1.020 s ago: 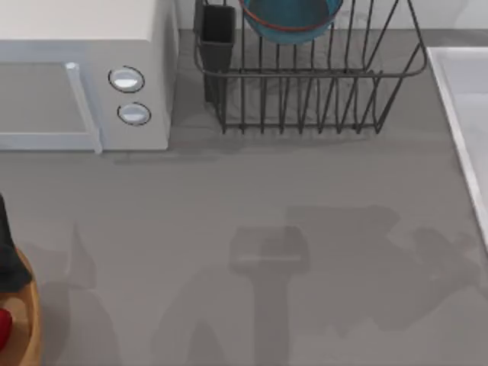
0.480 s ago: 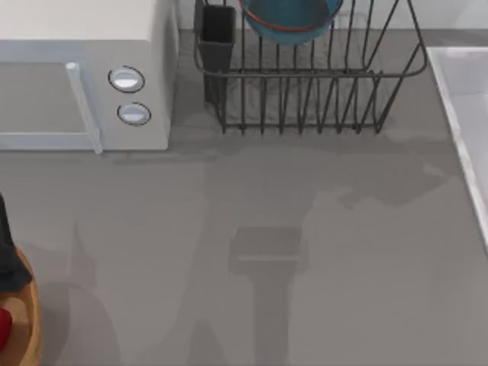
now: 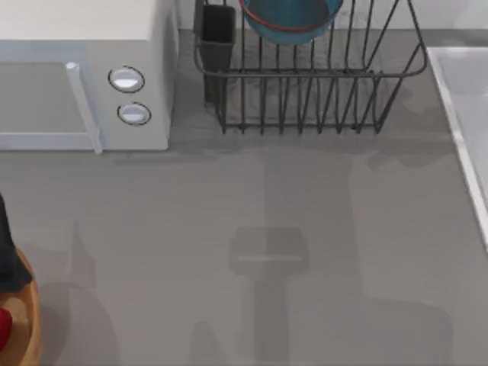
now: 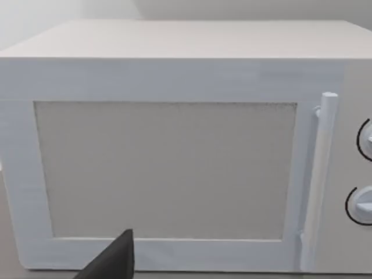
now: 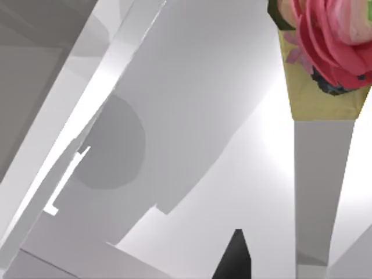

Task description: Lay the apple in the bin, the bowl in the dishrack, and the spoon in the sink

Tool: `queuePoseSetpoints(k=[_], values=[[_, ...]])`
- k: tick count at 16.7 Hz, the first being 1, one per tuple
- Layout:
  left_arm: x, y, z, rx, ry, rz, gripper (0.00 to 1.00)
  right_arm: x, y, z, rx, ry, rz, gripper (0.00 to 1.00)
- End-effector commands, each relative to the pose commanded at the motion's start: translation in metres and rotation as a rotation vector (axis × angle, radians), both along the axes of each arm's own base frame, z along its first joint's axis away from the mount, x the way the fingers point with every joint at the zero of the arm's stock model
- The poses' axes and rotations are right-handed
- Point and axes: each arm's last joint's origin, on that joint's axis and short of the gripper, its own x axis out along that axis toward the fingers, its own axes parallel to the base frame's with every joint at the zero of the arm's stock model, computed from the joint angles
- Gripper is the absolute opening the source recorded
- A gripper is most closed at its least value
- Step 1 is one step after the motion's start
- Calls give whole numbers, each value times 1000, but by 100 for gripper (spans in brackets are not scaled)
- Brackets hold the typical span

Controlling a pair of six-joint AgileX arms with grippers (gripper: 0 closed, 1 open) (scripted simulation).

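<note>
Apple (image 3: 3, 326), a red sliver at the top view's lower left edge, lies inside the bin (image 3: 29, 320), whose orange-brown rim curves up beside it; round as it is, no long axis can be told. Just above the bin, a dark part of my left arm (image 3: 8, 252) crosses the edge. Whether the left tool (image 4: 110, 261) is open or closed I cannot tell; the left wrist view catches one dark finger tip before the white microwave (image 3: 84, 76). Farther across the grey tabletop (image 3: 267, 229) stands the dishrack (image 3: 305, 84), its utensil cup (image 3: 218, 34) at the left corner. Bowl (image 3: 290, 19) sits in the rack, blue hollow facing up. Sink (image 3: 465, 99) runs along the right edge. The right tool's (image 5: 232, 258) state I cannot tell.
</note>
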Motion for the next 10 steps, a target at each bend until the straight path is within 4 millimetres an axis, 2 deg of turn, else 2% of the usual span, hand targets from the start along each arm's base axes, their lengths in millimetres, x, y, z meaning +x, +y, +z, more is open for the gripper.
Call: queuePoseSetpoints(k=[3, 10], values=[[0, 0, 0, 0, 0, 0, 100, 3, -1, -6, 0, -2, -4, 0], [0, 0, 0, 0, 0, 0, 100, 4, 2, -7, 0, -6, 0, 0]])
